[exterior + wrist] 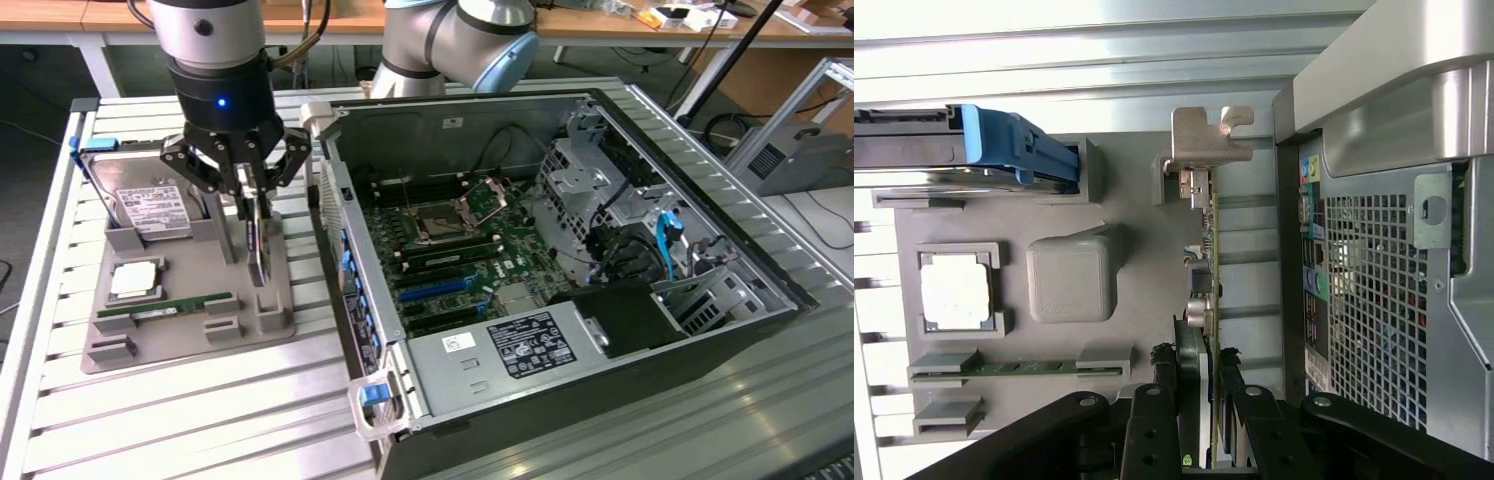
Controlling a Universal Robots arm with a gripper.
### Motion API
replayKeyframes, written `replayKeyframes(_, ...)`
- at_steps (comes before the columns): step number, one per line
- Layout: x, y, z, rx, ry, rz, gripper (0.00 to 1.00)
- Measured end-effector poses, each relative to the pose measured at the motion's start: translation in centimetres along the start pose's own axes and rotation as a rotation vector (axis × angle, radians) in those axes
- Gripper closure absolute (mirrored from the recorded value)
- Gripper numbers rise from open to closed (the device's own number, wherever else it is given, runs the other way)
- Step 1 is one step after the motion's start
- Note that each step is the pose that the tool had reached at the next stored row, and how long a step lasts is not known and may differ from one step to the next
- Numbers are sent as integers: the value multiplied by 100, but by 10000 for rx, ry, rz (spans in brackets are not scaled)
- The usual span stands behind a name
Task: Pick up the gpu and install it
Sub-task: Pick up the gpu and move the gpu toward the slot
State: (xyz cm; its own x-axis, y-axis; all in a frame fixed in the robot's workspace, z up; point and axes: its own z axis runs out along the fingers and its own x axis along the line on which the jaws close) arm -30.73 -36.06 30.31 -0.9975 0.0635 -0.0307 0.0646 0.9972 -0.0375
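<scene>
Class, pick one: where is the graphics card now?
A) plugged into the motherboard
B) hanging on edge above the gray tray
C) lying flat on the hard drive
B: the graphics card hangs upright above the gray tray, with the gripper closed on its top edge.

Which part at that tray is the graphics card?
Left of the open computer case in the exterior view lies a grey tray. The gpu is the thin dark card hanging on edge above it, clamped by the gripper, unlike the boxy labelled hard drive and narrow green RAM stick.
</scene>
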Motion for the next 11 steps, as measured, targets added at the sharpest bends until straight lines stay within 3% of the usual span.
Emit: replayKeyframes(11, -1, -1, -32, 1, 1, 0, 73)
